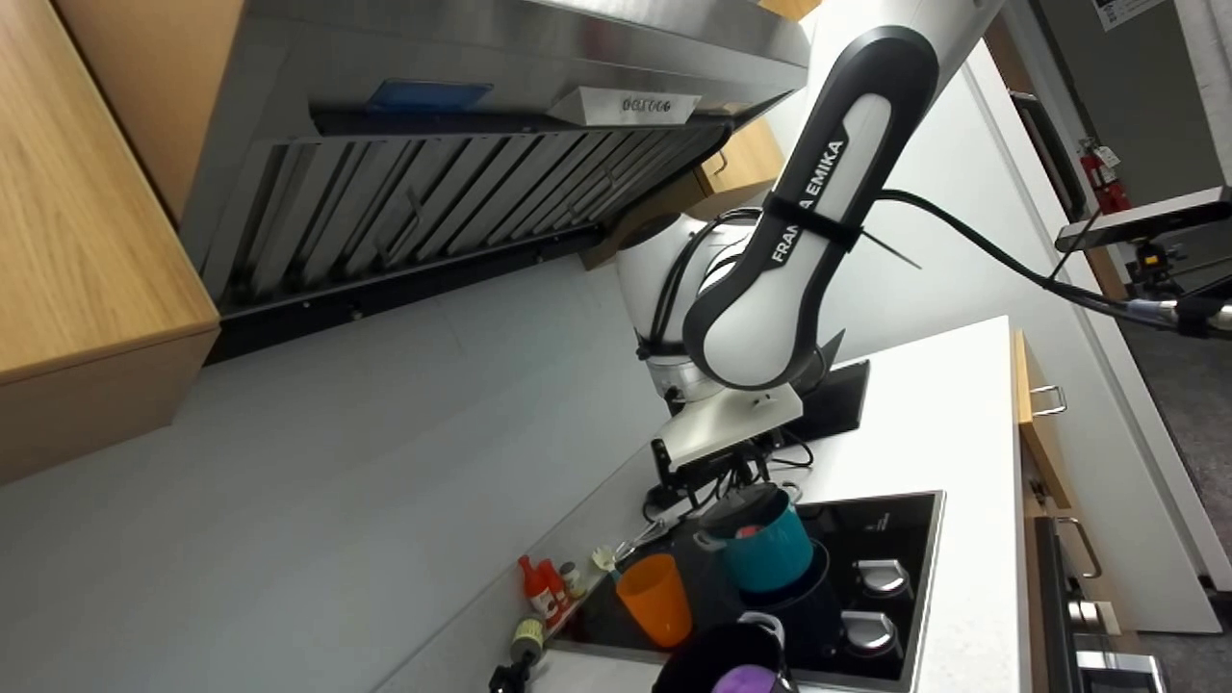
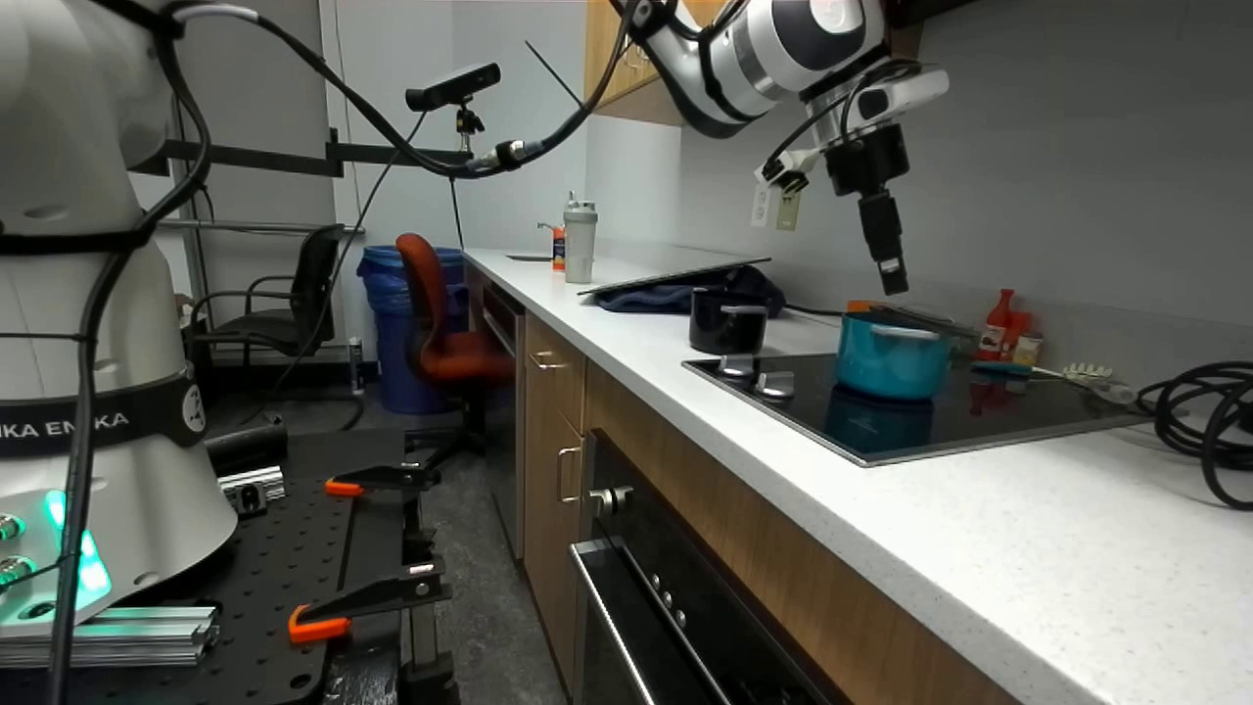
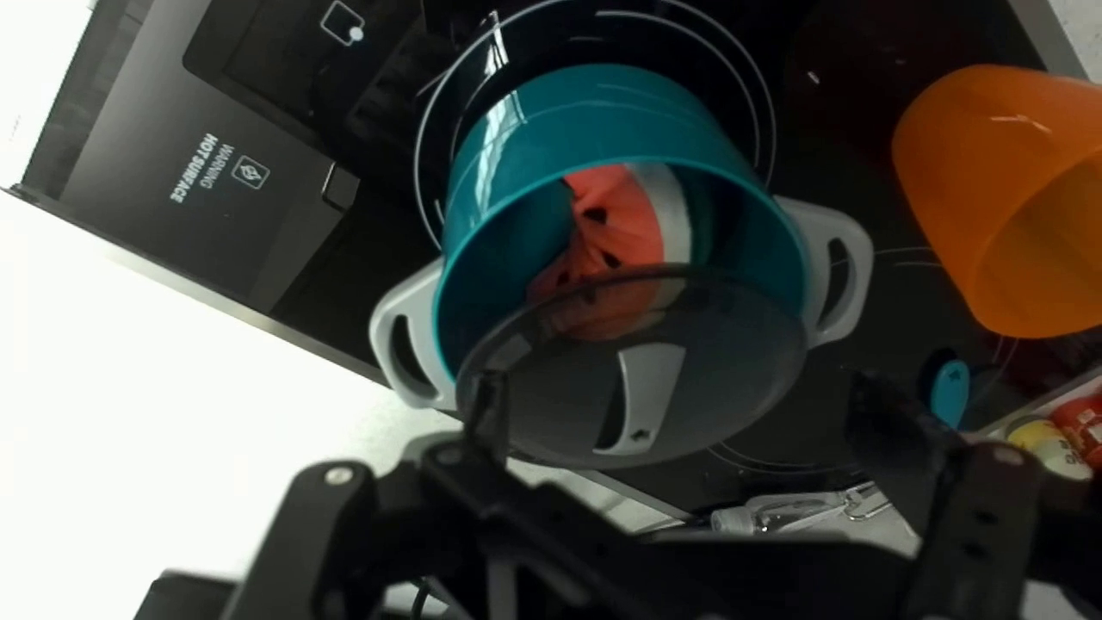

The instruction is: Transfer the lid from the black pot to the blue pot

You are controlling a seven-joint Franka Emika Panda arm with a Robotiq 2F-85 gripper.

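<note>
The blue pot (image 3: 594, 120) stands on the cooktop with a red watermelon-like item (image 3: 616, 215) inside; the pot also shows in both exterior views (image 1: 770, 553) (image 2: 893, 357). The dark see-through lid (image 3: 715, 379) with a grey handle lies off-centre on the pot, leaving part of the opening uncovered; its dark edge shows in an exterior view (image 2: 915, 315). My gripper (image 3: 676, 383) is open and empty; its fingers are wide apart, with the lid's handle between them in the picture. In an exterior view the gripper (image 2: 893, 279) hangs above the blue pot. The black pot (image 2: 727, 323) stands on the counter beside the cooktop, without a lid on it.
An orange vessel (image 3: 1007, 198) stands beside the blue pot. Red bottles (image 2: 998, 328) and utensils (image 2: 1077, 377) are along the wall. A clear-handled utensil (image 3: 775, 512) lies behind the lid. A range hood (image 1: 462, 183) hangs above. A purple item (image 1: 746, 680) is in the black pot.
</note>
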